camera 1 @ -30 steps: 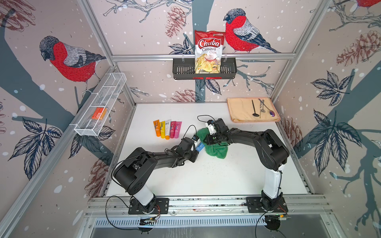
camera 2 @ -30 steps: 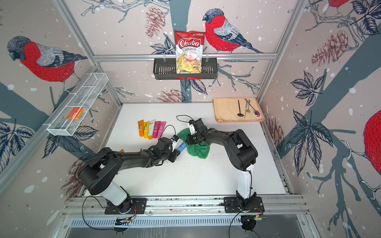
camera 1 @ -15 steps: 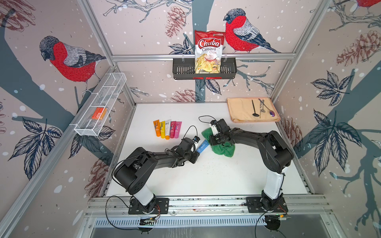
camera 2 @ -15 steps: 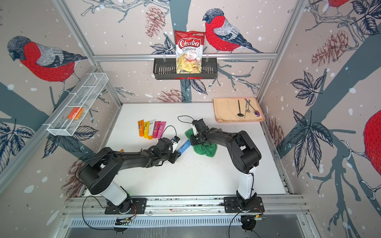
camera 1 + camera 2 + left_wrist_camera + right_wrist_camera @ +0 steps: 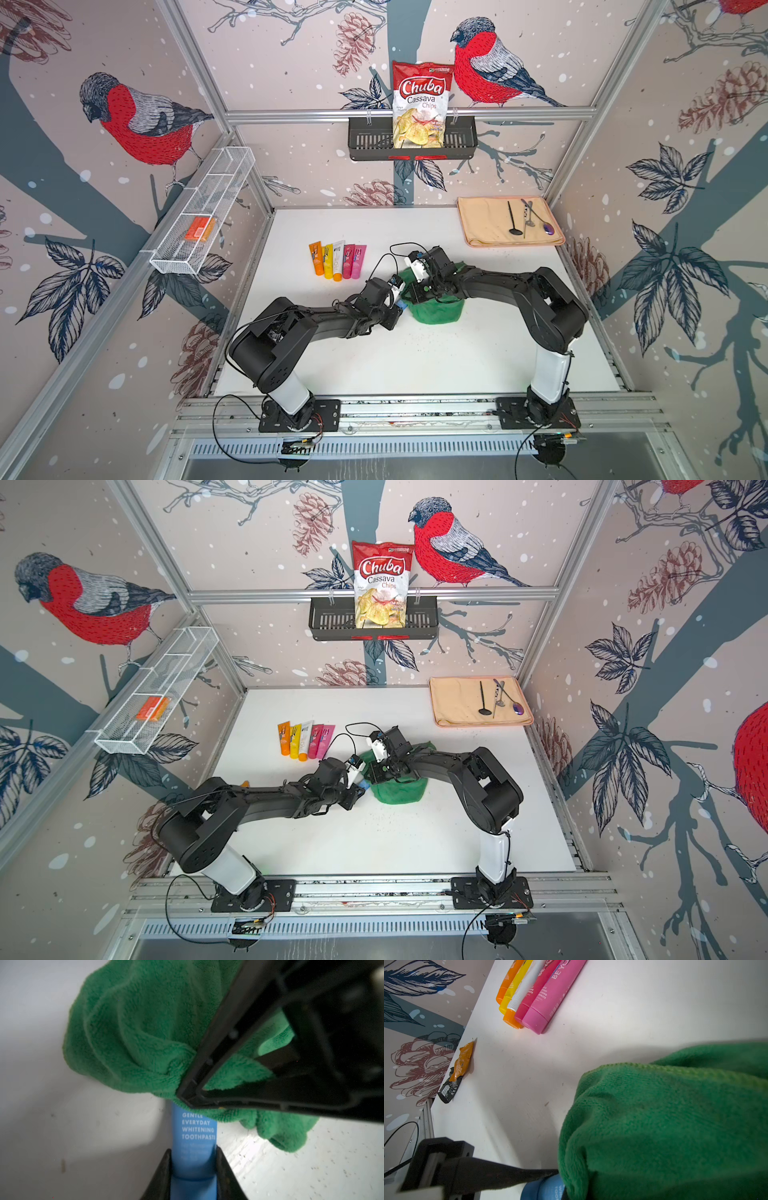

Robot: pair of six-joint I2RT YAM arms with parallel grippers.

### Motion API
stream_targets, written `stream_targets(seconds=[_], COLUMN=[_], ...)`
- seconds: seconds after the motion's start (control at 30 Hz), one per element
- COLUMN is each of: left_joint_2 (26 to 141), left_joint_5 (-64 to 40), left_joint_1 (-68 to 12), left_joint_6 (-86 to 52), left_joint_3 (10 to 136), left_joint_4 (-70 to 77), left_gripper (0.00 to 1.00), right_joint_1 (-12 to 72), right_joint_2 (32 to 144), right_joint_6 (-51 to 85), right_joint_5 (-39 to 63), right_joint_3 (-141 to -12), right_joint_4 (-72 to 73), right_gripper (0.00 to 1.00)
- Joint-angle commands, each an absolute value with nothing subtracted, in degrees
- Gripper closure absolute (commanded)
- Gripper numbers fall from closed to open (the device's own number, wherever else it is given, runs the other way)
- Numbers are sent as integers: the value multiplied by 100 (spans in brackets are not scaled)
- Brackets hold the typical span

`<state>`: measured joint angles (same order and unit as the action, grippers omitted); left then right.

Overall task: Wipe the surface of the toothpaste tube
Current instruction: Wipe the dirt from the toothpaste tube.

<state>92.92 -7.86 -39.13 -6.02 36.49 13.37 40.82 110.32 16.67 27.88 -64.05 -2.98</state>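
Slip risk: blue plastic toothpaste tube [image 5: 194, 1142], on mid white table [image 5: 415, 365], one end clamped between left gripper [image 5: 193, 1153] jaws; right gripper [image 5: 417, 294], pinching green microfibre cloth [image 5: 135, 1032] draped over tube's far end, could drag tube loose or shed cloth.

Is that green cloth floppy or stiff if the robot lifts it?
Probably floppy: the green cloth bunches in soft folds and drapes over the blue toothpaste tube. Its fuzzy pile suggests it is light and grippy, not slippery. It should not roll.
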Motion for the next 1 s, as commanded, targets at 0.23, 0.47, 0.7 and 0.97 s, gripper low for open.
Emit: stream_targets(seconds=[0.23, 0.47, 0.7, 0.97], left_joint_2=[9255, 9267, 9311, 9394], left_joint_5=[-879, -904, -940, -883], left_joint_1=[-3920, -3920, -3920, -3920], left_joint_6=[-562, -576, -581, -580], left_joint_3=[3634, 3635, 3622, 3695], left_joint_4=[1523, 1535, 1570, 1598], left_gripper=[88, 88, 88, 88], right_joint_1=[3977, 3607, 3640, 4106], right_joint_2=[11322, 11062, 11021, 11067], right_joint_6=[1571, 1543, 1572, 1681], right_joint_5=[1709, 1244, 1395, 2669], right_joint_3=[-6478, -6330, -6361, -6200], right_joint_4=[-885, -981, -846, -166], right_gripper=[100, 100, 100, 100])
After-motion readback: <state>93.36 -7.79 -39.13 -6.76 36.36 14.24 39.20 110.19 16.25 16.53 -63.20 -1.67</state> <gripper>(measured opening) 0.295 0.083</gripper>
